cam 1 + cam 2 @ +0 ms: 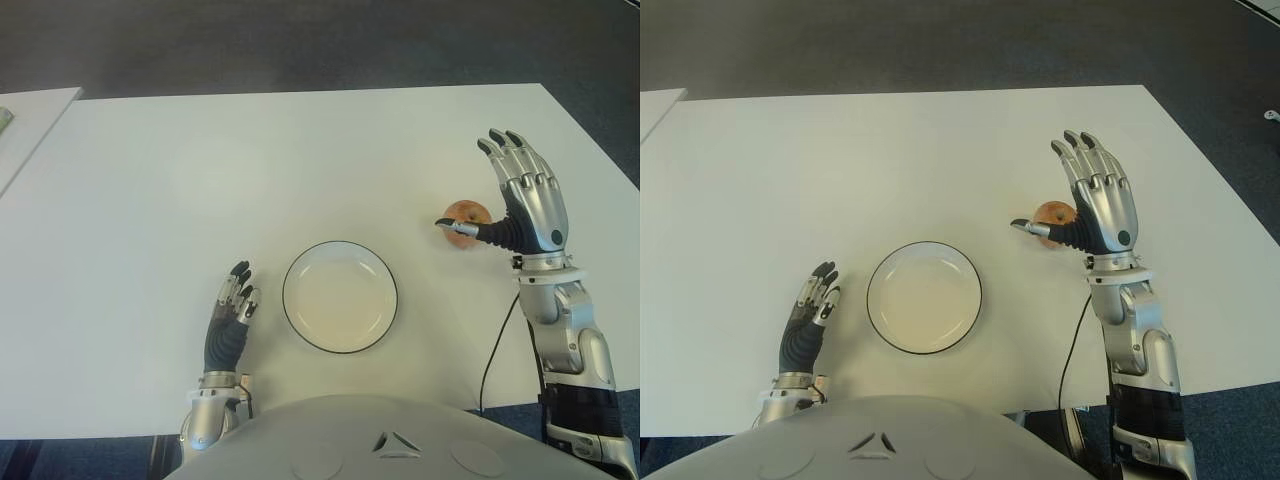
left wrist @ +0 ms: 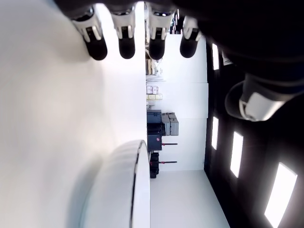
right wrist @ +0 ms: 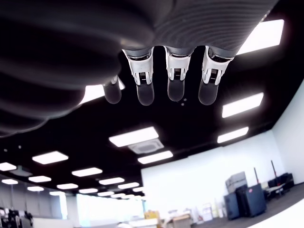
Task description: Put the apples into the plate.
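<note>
Left to right: my left robot hand [image 1: 231, 318] shows just left of the white plate [image 1: 340, 296], fingers loosely extended, holding nothing. The plate lies empty on the white worktop [image 1: 200, 180]. Right of it, well apart, one apple [image 1: 466, 222] lies on the worktop. My right robot hand [image 1: 522, 200] stands beside the apple with fingers spread upward and thumb reaching across its near side, not yet clasping. I judge the step to be the grasp: lower the palm, wrap fingers around the fruit evenly, and only then lift towards the plate.
</note>
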`<state>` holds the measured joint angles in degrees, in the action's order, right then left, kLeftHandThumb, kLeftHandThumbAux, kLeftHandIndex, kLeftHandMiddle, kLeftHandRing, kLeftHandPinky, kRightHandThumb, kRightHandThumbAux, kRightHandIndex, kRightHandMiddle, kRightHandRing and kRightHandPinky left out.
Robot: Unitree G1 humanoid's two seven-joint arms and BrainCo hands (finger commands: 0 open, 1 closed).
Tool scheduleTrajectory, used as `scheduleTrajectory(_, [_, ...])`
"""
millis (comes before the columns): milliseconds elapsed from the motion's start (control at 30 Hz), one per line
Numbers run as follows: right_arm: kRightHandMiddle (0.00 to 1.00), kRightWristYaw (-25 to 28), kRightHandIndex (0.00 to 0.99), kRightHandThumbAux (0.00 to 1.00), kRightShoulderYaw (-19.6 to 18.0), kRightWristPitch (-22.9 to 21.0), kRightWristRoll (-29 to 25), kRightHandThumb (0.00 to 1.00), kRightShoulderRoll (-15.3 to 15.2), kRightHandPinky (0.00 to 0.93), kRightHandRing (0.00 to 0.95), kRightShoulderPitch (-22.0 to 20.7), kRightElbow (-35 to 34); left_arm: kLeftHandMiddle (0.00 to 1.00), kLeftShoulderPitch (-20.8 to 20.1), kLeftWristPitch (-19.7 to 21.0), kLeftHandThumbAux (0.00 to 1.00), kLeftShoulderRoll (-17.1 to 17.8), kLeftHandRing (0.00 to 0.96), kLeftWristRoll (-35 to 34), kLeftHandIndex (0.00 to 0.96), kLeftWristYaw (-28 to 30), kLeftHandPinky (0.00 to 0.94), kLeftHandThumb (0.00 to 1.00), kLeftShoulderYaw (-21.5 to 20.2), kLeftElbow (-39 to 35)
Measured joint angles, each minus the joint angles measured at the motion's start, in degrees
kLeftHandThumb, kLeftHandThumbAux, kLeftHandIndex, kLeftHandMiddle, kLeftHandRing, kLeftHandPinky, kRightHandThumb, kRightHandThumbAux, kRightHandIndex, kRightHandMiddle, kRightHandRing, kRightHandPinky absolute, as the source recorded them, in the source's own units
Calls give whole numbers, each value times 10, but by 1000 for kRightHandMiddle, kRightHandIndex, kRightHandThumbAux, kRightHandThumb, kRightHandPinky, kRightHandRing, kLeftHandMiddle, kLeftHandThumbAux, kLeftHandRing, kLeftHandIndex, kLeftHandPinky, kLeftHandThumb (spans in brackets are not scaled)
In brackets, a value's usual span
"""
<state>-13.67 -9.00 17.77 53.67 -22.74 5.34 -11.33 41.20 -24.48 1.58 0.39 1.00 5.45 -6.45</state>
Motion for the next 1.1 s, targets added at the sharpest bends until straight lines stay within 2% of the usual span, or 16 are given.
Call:
scheduleTrajectory(200, [0,4,0,298,36,-56,15,390,0,0,0,-33,42,0,0,-5,400,3,0,3,0,0,0,1,-1,3])
scheduleTrajectory(333, [0,-1,0,266,60,-82,20,377,-5,0,0,-67,100,0,0,-7,394,4,0,3,0,0,0,5,-1,3])
scheduleTrajectory(633, [0,-68,0,219,95,-66,12,336,-32,0,0,-163,308,0,0,-13,390,6,0,0,0,0,0,15,-1,2])
scheduleTrajectory(867, [0,-121,0,203,143,-43,-2,305,-43,0,0,-242,466,0,2,-14,395,14,0,-5,0,8,0,8,-4,3])
scheduleTrajectory(1100, [0,-162,0,198,179,-13,-28,295,-45,0,0,-264,549,0,4,-21,392,21,0,-5,0,12,0,2,-7,4])
